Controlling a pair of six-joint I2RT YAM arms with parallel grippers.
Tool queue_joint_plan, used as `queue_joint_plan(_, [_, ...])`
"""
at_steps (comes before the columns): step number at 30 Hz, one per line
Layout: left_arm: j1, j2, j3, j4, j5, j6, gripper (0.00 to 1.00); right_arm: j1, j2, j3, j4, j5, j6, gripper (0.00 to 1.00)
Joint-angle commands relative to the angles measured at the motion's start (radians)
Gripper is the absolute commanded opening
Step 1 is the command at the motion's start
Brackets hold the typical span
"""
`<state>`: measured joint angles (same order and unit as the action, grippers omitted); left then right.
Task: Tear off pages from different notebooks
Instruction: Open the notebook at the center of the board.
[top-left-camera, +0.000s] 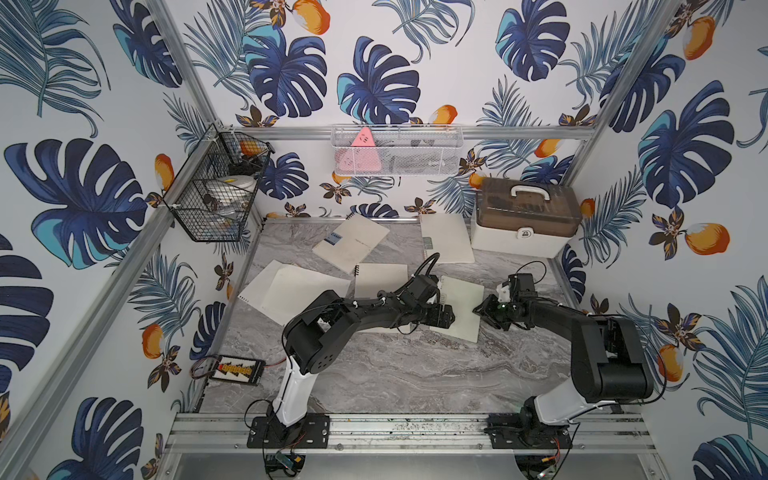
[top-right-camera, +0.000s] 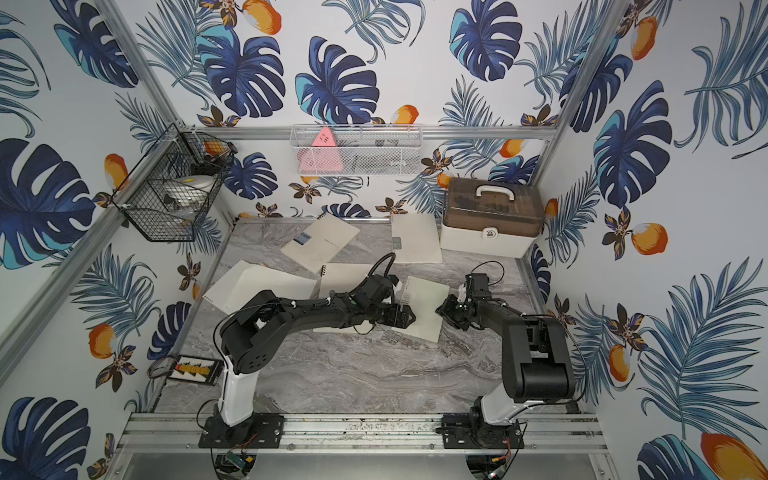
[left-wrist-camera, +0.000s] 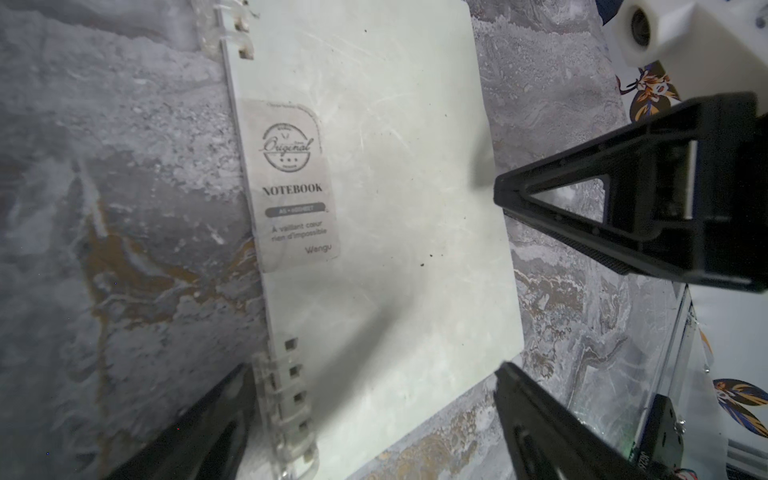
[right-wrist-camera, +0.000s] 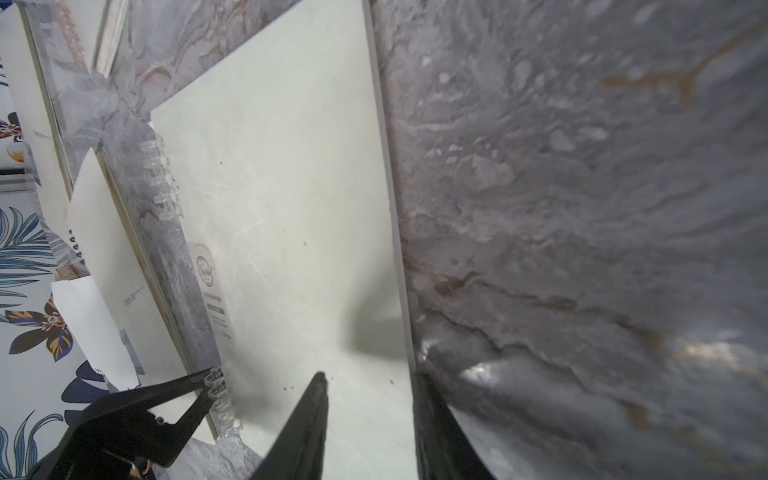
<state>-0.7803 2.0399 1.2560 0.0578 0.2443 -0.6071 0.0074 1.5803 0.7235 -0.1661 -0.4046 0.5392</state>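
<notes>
1. Centrally in both top views, a closed notebook (top-left-camera: 459, 305) flat on the grey marbled tabletop (top-left-camera: 395, 374). Long axis running nearly up and down the frame, far end leaning slightly right; spine on the left side, free edge on the right.
2. Over the notebook's lower-left corner, by the spine, the left gripper (top-left-camera: 444, 318), fingers spread wide. At the free edge, about halfway along, the right gripper (top-left-camera: 478, 310).
3. Further up the frame, a blue-labelled notebook (top-left-camera: 351, 243) lying slantwise, another notebook (top-left-camera: 446, 239) beside a white box with a brown lid (top-left-camera: 525, 224), and a dark-spiralled notebook (top-left-camera: 380, 280) nearer the middle. At centre left, two loose pages (top-left-camera: 291, 293) overlapping, punched holes along the lower-left edge.
4. Left wrist view: cover bearing a grey "NOTEBOOK" label beside a clear coil; spread fingers (left-wrist-camera: 199, 428) either side of one short end, one by the coil, the other past the corner; right gripper's tip meeting the free edge.
5. Right wrist view: narrowed jaws with a gap, one finger (right-wrist-camera: 311, 424) over the cover, the other just off the free edge. Cannot tell whether pinching the cover.
</notes>
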Motion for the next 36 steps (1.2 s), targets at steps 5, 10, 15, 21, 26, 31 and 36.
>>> queue_joint_plan(5, [-0.029,-0.011,-0.021,-0.005,0.065,-0.071,0.90,0.002,-0.075,-0.026,0.067,-0.083,0.043,0.27])
queue_joint_plan(10, [-0.042,-0.050,-0.063,0.033,0.079,-0.103,0.90,0.002,-0.110,-0.029,0.051,-0.113,0.043,0.27])
queue_joint_plan(15, [-0.045,-0.079,-0.107,0.067,0.085,-0.122,0.90,0.003,-0.124,-0.038,0.067,-0.183,0.065,0.34])
queue_joint_plan(21, [-0.045,-0.115,-0.180,0.174,0.103,-0.164,0.91,0.005,-0.122,-0.058,0.127,-0.301,0.101,0.35])
queue_joint_plan(26, [-0.045,-0.133,-0.218,0.251,0.117,-0.192,0.91,0.035,-0.153,-0.061,0.150,-0.321,0.135,0.32])
queue_joint_plan(31, [-0.031,-0.175,-0.268,0.313,0.117,-0.221,0.91,0.061,-0.165,-0.042,0.102,-0.271,0.105,0.19])
queue_joint_plan(36, [0.027,-0.288,-0.395,0.392,0.095,-0.292,0.98,0.088,-0.203,-0.019,0.052,-0.224,0.071,0.19])
